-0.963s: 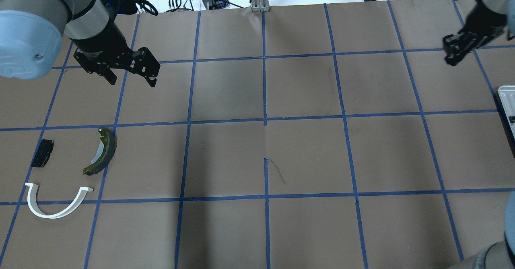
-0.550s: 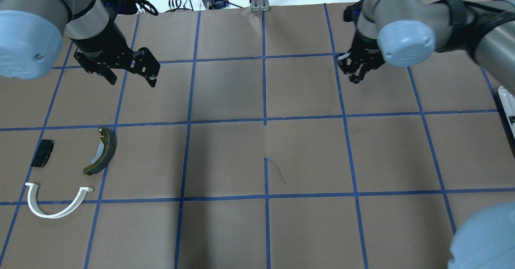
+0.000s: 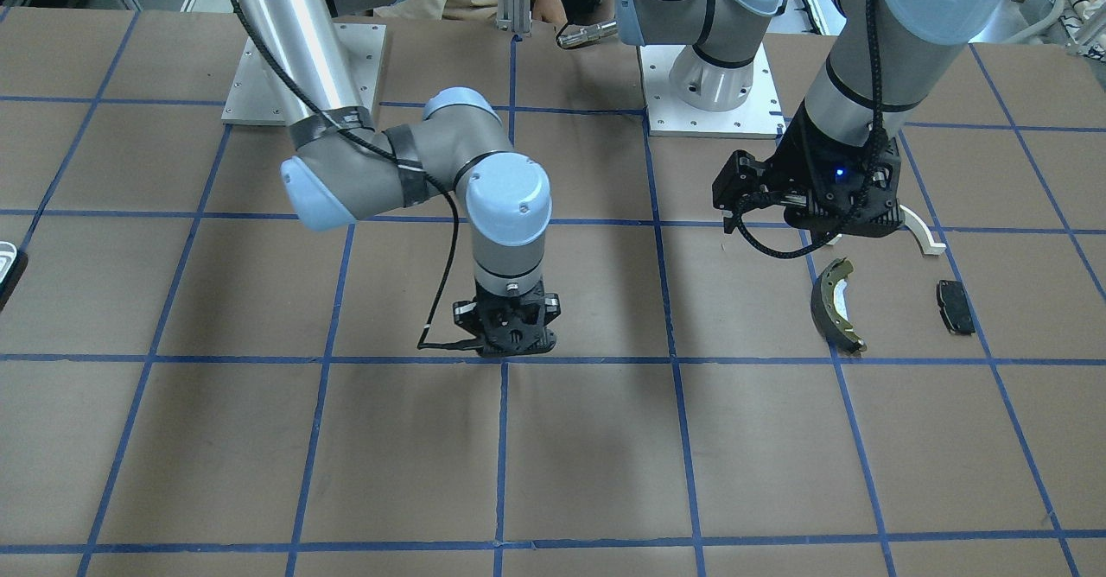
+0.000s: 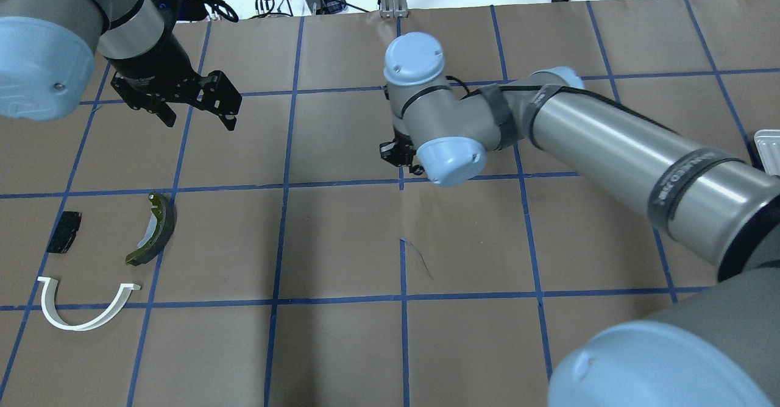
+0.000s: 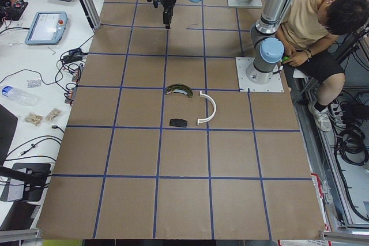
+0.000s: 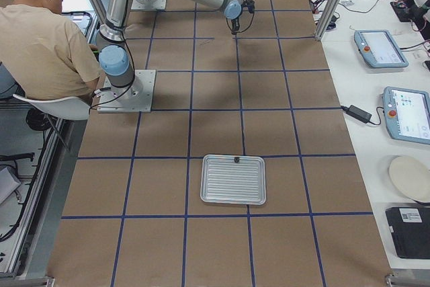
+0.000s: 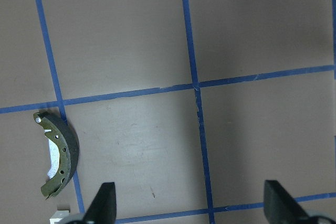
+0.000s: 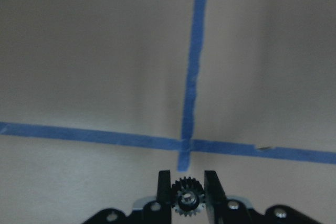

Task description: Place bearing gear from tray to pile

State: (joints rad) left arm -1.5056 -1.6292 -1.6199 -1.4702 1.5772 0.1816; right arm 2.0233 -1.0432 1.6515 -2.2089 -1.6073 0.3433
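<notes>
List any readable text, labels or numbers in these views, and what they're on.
No text reads clearly in any view.
White lettering on the right arm's dark band: too blurred to read.
White print on the left gripper body: too small to read.
Teach pendant screens: too small to read.
White label on the black box: too small to read.
Bearing gear: no marking visible.

Even overhead lighting — soft, broad shadows lie across the table (image 4: 341,346). Right wrist view dim, its background blurred — exterior views bright and sharp.
</notes>
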